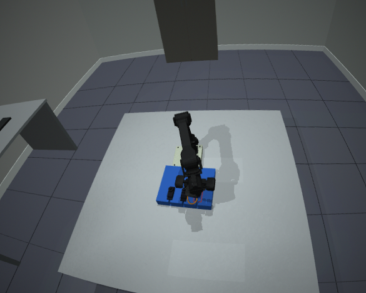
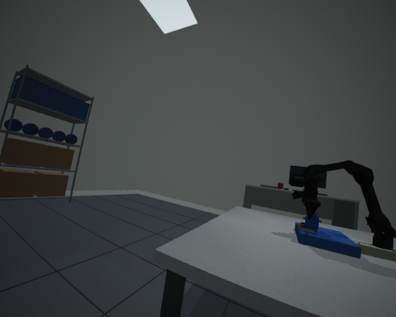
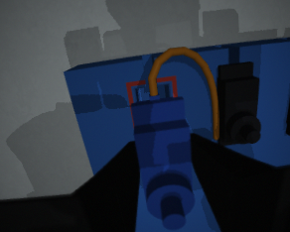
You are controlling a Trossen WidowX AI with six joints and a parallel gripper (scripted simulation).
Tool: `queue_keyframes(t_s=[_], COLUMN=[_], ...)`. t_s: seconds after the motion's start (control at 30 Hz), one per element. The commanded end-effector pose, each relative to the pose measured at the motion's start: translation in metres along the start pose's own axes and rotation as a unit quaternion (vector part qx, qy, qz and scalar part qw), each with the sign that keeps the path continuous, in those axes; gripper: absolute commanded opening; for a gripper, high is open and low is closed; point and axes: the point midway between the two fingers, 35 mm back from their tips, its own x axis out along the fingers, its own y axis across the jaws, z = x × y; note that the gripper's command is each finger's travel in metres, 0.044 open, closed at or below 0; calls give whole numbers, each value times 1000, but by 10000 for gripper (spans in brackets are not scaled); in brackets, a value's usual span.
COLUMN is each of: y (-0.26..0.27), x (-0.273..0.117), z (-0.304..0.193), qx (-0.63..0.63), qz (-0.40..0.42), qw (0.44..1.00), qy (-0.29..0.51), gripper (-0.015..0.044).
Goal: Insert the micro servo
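Observation:
My gripper (image 1: 194,195) (image 2: 311,215) (image 3: 162,144) is shut on the blue micro servo (image 2: 311,222) (image 3: 161,141), whose output shaft points up. The servo is upright, just above the blue deck (image 1: 168,176) (image 2: 331,242) (image 3: 106,134). The pocket's red outline (image 3: 175,86) shows past the servo's cable end in the wrist view; the servo's body hides the rest. The orange cable (image 1: 192,203) (image 3: 179,51) leaves that end, arches over the deck's edge area and bends back towards the neighbouring black servo. How far the servo's underside is from the pocket is hidden.
Black servos (image 1: 170,193) (image 3: 238,99) sit in the deck in a row beside the red-outlined pocket, the nearest one close to my finger. A pale base plate (image 1: 177,154) (image 2: 382,252) lies behind the deck. The deck rests on the white table (image 1: 129,220) (image 2: 242,252).

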Motion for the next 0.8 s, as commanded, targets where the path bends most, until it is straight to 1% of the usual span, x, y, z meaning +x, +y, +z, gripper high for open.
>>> queue_keyframes(t_s=[0.0, 0.27, 0.77], y=[0, 0, 0], x=[3, 14, 19], z=[3, 3, 3], qx=[-1, -1, -1], qz=[0, 0, 0], qw=[1000, 1000, 1000], qy=[-6, -6, -6], gripper=[0, 0, 0])
